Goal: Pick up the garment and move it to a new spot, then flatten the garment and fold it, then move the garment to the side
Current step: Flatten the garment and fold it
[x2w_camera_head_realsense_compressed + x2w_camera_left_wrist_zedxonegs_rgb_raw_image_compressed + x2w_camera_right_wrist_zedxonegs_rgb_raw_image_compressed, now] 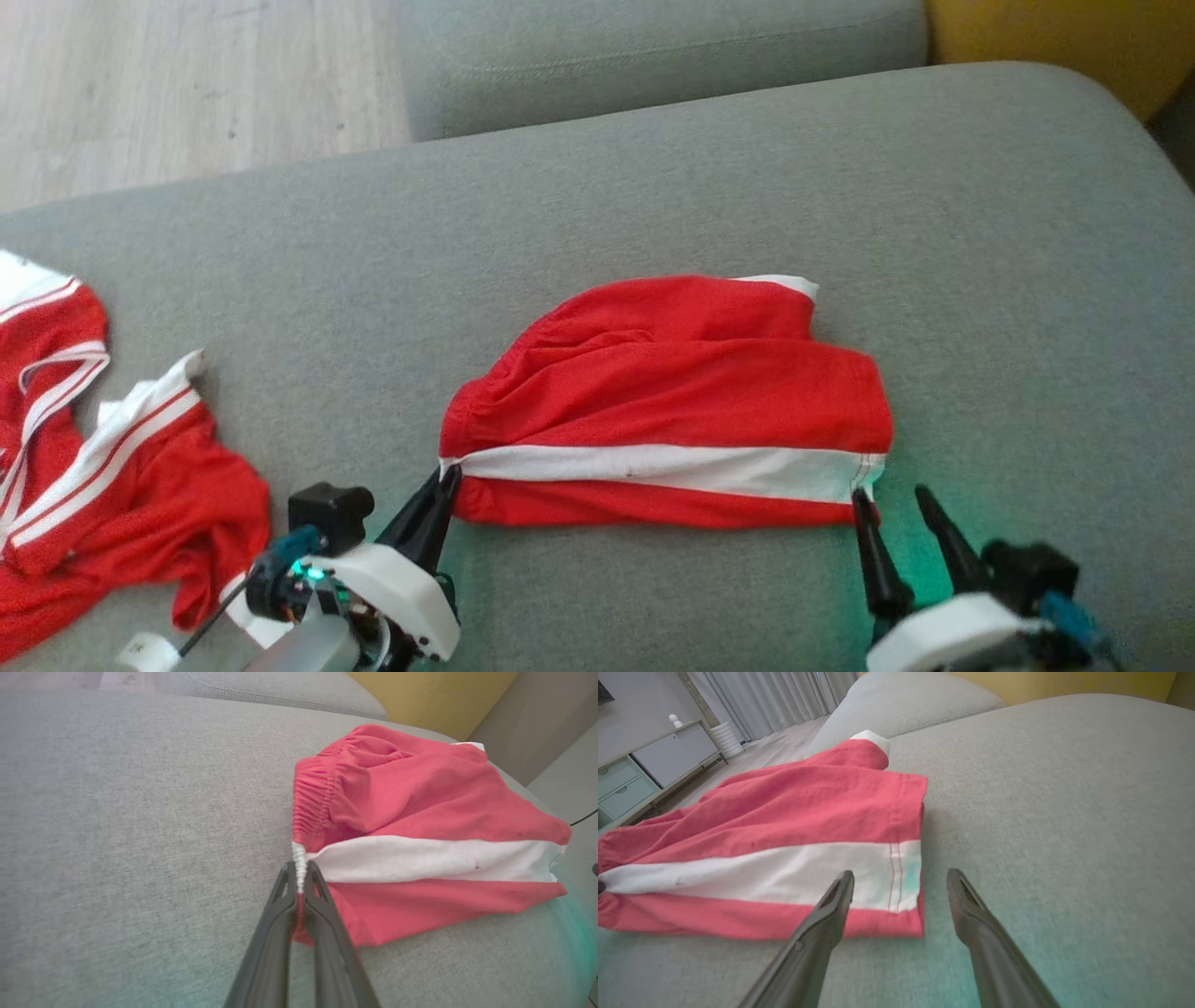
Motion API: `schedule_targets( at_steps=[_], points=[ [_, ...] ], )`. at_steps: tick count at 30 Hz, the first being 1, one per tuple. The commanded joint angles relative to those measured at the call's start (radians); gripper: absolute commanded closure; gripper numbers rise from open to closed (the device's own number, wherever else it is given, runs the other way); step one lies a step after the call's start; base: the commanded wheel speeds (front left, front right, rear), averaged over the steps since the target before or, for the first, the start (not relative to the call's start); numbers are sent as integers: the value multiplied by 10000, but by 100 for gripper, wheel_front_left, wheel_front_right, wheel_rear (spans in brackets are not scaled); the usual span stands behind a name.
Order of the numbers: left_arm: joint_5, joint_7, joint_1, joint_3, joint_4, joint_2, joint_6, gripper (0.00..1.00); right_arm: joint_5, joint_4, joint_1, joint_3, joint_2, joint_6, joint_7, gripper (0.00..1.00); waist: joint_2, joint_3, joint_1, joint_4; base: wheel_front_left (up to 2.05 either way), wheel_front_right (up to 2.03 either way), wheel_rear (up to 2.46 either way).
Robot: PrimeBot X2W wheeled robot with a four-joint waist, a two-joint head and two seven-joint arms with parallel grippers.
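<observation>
On the grey cushion (653,187) the shorts (672,401) lie long-axis left-right, waistband (312,805) pinched by left claw (448,481), right claw (890,493) spread.

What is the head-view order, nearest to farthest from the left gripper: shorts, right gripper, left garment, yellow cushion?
1. Shorts: pinched at their left corner.
2. Left garment: far left.
3. Right gripper: shorts' right corner.
4. Yellow cushion: top right.

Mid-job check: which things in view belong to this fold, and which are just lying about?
In the job: red shorts, waistband corner pinched by the left gripper; right gripper, open at the hem corner; grey sofa cushion underneath.
Lying about: second red-and-white garment at the robot's left; yellow upholstery; pale cabinet.
</observation>
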Motion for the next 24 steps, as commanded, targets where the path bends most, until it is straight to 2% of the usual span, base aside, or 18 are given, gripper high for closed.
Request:
schedule_targets(
  at_steps=[1, 8, 10, 12, 16, 19, 20, 23, 24],
  points=[
    [-54, -5, -299, 428, -363, 371, 103, 100, 37, 58, -827, 265, -16, -7, -111, 0, 0, 118, 0, 167, 0, 0, 0],
    [-43, 161, -370, 420, -819, 494, 279, 100, -126, 1014, -1600, 269, 50, -7, -111, 0, 0, 305, 0, 481, 0, 0, 0],
    [-43, 181, -380, 416, -902, 508, 313, 100, -109, 1213, -1649, 315, 65, -7, -111, 16, 0, 320, 0, 537, 0, 0, 0],
    [-45, 197, -380, 407, -969, 518, 338, 100, -92, 1363, -1669, 369, 77, -7, -111, 25, 0, 325, 0, 576, 0, 0, 0],
    [-61, 198, -347, 402, -1065, 545, 385, 100, -29, 1542, -1601, 444, 93, -7, -111, 30, 0, 298, 0, 590, 0, 0, 0],
    [-78, 188, -317, 406, -1100, 561, 407, 100, -12, 1571, -1528, 493, 99, -7, -111, 28, 0, 270, 0, 563, 0, 0, 0],
    [-88, 184, -299, 407, -1117, 568, 416, 100, -18, 1576, -1493, 513, 101, -7, -111, 34, 0, 257, 0, 544, 0, 0, 0],
    [-103, 185, -266, 397, -1162, 583, 440, 100, -40, 1595, -1398, 513, 106, -7, -111, 63, 0, 233, 0, 488, 0, 0, 0],
    [-112, 183, -258, 398, -1178, 585, 447, 100, -48, 1585, -1375, 531, 108, -7, -111, 89, 0, 226, 0, 466, 0, 0, 0]
  ],
)
